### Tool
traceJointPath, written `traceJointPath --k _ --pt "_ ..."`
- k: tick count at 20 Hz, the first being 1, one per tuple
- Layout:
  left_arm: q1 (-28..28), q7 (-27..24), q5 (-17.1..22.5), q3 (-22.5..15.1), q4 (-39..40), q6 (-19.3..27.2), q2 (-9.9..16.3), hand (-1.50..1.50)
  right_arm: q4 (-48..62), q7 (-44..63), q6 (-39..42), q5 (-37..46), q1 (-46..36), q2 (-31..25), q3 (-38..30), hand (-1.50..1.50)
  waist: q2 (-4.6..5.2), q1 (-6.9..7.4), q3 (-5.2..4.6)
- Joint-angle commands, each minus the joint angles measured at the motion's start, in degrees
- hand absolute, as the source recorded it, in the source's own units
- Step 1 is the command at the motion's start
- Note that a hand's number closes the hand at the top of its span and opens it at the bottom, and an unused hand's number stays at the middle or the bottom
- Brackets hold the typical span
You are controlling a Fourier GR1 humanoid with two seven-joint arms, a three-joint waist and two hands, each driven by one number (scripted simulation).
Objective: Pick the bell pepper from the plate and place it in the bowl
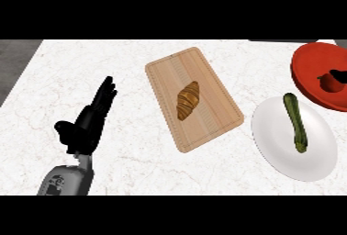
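Note:
A red bell pepper (331, 83) lies inside the red bowl (308, 62) at the right edge of the counter. Just below the bowl sits the white plate (278, 137), which holds a long green vegetable (296, 122). My left hand (88, 120) rests at the left side of the counter, open with straight fingers pointing away from me, holding nothing and far from both plate and bowl. My right hand shows only its fingertips, at the right edge by the pepper.
A wooden cutting board (210, 124) lies in the middle of the marble counter with a croissant (187, 100) on it. The counter's left edge runs past my left hand; a dark floor shows beyond it.

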Motion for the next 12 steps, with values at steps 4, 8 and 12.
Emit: traceJointPath --k 4,8,12 --pt "0.4 1.6 1.0 1.5 -2.3 -1.0 1.7 0.0 -2.7 -11.9 -2.7 -6.9 1.1 0.3 -6.7 -1.5 -0.31 -0.19 -0.04" --pt "-0.9 -0.2 -1.4 0.2 1.5 1.5 -1.1 0.0 -3.3 -14.5 -5.0 -10.0 0.3 -0.2 -9.9 -1.5 -0.24 -0.71 -0.09" --pt "0.0 1.4 -2.3 -0.7 -0.7 2.6 -2.0 0.0 -2.7 -14.5 -1.3 -13.9 1.2 -1.9 -12.9 -1.5 -0.62 -1.19 -0.14"
